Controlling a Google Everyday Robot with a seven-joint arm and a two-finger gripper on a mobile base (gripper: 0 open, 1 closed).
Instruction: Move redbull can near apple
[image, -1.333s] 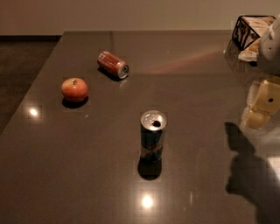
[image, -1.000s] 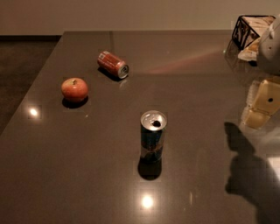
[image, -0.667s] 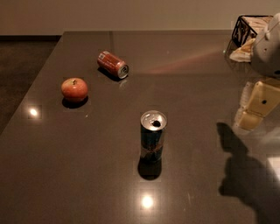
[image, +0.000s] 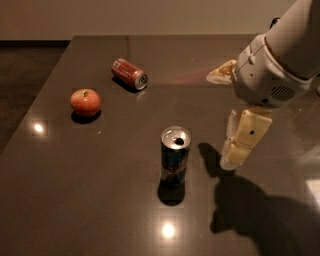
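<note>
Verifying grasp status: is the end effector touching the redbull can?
Apart. The camera view shows a strip of bare table between the redbull can and the end effector, which hangs beside it.

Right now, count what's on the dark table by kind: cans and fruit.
Cans: 2, the upright slim dark blue-and-silver redbull can and the red-orange soda can lying on its side.
Fruit: 1, the small round red-orange apple.
Total: 3.
The gripper hangs beside the redbull can, not touching it.
</note>
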